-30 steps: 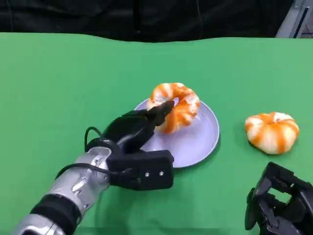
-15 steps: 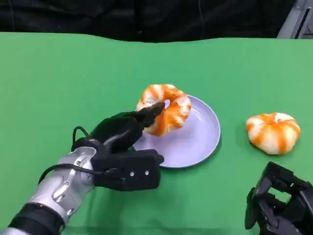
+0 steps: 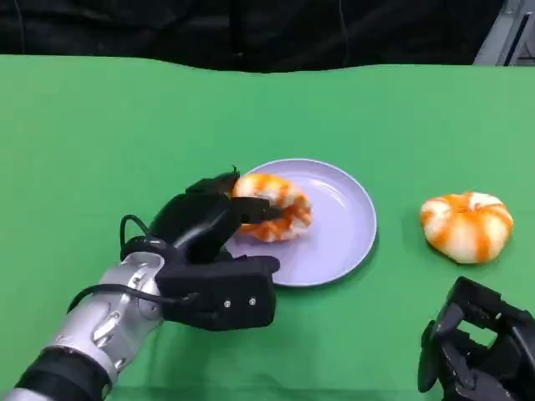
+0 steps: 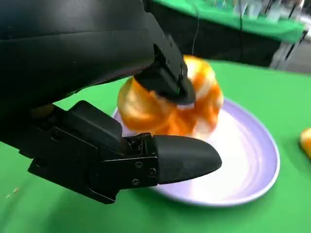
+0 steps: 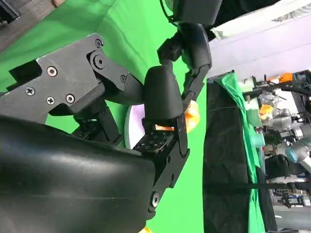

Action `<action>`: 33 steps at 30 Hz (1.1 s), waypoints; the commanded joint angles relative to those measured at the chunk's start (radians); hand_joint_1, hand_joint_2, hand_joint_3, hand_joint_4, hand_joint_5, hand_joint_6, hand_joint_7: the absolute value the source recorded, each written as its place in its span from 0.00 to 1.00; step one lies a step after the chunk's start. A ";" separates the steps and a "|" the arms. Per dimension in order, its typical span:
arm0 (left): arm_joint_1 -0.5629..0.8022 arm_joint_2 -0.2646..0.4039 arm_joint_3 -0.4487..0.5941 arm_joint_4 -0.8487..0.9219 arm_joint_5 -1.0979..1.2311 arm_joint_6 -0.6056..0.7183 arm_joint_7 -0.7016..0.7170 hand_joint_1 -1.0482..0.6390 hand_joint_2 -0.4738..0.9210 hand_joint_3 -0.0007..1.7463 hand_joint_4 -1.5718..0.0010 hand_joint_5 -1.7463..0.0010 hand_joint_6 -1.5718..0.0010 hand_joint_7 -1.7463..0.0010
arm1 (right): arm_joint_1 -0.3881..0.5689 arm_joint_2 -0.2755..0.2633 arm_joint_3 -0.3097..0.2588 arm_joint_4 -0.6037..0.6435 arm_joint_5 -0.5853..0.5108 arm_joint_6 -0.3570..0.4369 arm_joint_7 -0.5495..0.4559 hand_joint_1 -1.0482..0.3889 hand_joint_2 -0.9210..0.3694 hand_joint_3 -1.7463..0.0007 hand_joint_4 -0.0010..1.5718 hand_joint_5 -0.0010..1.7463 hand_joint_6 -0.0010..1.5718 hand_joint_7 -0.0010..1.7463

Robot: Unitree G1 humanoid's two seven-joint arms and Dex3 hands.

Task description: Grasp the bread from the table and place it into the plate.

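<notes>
The left hand (image 3: 209, 230) has its fingers open around the orange-and-white bread (image 3: 272, 205), at the left part of the lavender plate (image 3: 334, 242), which sits near the middle of the green table (image 3: 100, 142). The right hand (image 3: 476, 347) hovers over the table's near right corner, fingers curled in with nothing in them. A second bread (image 3: 465, 225) lies on the cloth toward the right edge, apart from the plate
</notes>
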 commanded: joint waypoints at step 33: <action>0.011 0.002 0.040 -0.124 -0.007 -0.076 0.093 0.02 1.00 0.38 0.97 1.00 0.47 1.00 | 0.003 -0.009 -0.002 -0.005 0.003 -0.006 -0.001 0.63 0.24 0.36 0.58 1.00 0.48 0.93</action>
